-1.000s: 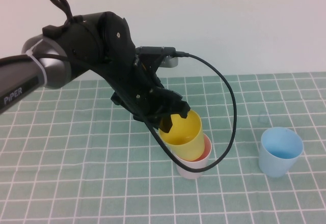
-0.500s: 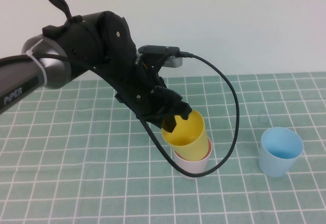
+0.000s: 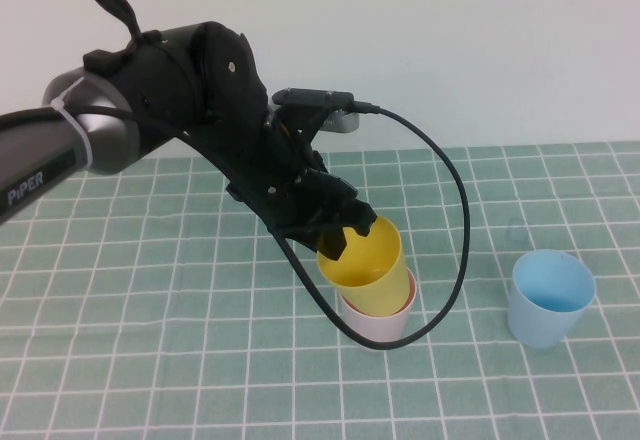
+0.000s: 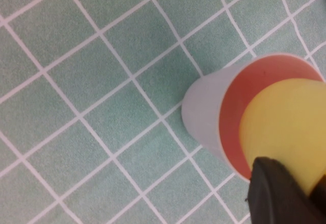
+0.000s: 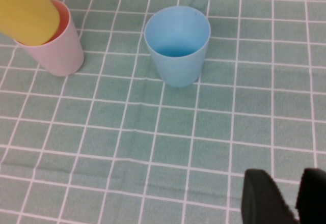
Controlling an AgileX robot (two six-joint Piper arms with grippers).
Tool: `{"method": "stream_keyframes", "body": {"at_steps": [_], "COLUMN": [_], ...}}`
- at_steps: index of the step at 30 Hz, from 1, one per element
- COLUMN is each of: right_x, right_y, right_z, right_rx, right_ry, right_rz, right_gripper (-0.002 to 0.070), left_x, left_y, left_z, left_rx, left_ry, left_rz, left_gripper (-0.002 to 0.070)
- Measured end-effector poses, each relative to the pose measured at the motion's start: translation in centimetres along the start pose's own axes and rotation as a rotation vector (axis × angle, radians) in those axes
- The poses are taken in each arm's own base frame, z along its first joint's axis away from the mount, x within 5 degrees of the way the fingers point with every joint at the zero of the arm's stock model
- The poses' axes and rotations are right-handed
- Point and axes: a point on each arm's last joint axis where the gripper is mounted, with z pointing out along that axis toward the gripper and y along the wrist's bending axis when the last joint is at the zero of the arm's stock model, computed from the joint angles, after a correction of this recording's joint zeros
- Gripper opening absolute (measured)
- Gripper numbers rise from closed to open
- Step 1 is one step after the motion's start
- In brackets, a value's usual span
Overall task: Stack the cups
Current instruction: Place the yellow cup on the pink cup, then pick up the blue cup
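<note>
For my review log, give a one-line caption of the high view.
Left gripper shut on the tilted yellow cup, its base inside the whitish-grey cup; light blue cup apart; right gripper unseen.

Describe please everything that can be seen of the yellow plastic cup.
The small tapered yellow plastic cup is plain and smooth, with its mouth open upward and nothing visible inside. It is tilted, its lower part sitting inside the whitish-grey plastic cup with pink inside, which stands on the green checked mat. The left tool is shut on its rim, one finger reaching inside. It is apart from the light blue cup.
</note>
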Motion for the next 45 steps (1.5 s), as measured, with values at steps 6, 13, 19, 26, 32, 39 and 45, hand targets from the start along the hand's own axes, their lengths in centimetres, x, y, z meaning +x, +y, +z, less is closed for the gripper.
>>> {"method": "stream_keyframes", "body": {"at_steps": [6,13,19,26,32,39,45], "right_x": [0.0,-0.2,-0.3,-0.3,-0.3,-0.7,-1.6], "right_y": [0.0,0.0,0.0,0.0,0.0,-0.2,-0.3], "right_z": [0.0,0.0,0.0,0.0,0.0,0.8,2.6], "right_rx": [-0.003,-0.002,-0.001,-0.001,-0.001,-0.006,-0.053], "right_ry": [-0.001,-0.025,-0.031,-0.031,-0.031,0.014,0.081], "right_rz": [0.000,0.001,0.001,-0.002,-0.002,-0.014,-0.039], "right_gripper": [0.0175,0.0175,0.0175,0.0176,0.0175,0.0175,0.0175], "left_x": [0.0,0.0,0.0,0.0,-1.4,-2.7,-1.8], "left_y": [0.0,0.0,0.0,0.1,-0.2,-0.7,-1.4], "left_z": [0.0,0.0,0.0,0.0,-1.8,-7.4,-14.9], "left_rx": [0.000,0.000,-0.003,-0.009,-0.011,-0.088,-0.215], "left_ry": [0.000,0.002,0.004,0.000,-0.060,-0.086,-0.320], "left_rz": [0.000,0.013,0.024,0.031,0.046,0.074,0.039], "left_gripper": [0.0013,0.0013,0.0053,0.0229,0.0263,0.0179,0.0018]}}
